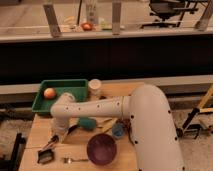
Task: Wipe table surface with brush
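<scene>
The light-brown wooden table surface [35,135] fills the lower left of the camera view. The brush [46,151] lies slanted near its front left corner, with the dark bristle head [44,157] on the wood and the black handle running up to the right. My gripper [55,138] hangs from the white arm [95,107] right at the handle's upper end and is shut on it. The wrist hides part of the handle.
A purple bowl [101,148] sits at the front, with a small silver utensil [75,160] to its left. A teal block [88,123] and a small blue object [118,131] lie under the arm. A green tray [65,84] holding an orange fruit [49,93] and a pale cup [94,88] stand at the back.
</scene>
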You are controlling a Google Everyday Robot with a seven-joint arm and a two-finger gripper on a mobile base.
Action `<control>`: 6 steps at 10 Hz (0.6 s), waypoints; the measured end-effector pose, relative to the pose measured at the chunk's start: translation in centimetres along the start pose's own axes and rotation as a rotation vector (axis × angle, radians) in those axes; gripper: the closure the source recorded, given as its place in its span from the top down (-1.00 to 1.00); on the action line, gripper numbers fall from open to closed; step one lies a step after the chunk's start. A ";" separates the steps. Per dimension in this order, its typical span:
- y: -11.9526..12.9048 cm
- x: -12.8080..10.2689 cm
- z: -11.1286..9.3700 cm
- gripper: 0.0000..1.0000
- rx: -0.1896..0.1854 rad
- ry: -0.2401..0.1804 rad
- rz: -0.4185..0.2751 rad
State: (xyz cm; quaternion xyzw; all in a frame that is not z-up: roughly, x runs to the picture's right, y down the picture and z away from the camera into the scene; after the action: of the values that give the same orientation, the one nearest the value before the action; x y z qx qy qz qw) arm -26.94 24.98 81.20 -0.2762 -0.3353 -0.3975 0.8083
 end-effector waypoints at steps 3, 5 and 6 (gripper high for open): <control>-0.4 0.2 -0.2 -1.00 0.002 0.002 -0.035; -0.6 0.3 -0.7 -1.00 0.007 0.016 -0.054; -0.8 0.2 -1.1 -1.00 0.011 0.030 -0.064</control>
State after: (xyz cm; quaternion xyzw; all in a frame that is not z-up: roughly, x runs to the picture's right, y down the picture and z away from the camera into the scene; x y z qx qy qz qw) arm -27.15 23.65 80.82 -0.2550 -0.3339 -0.4254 0.8016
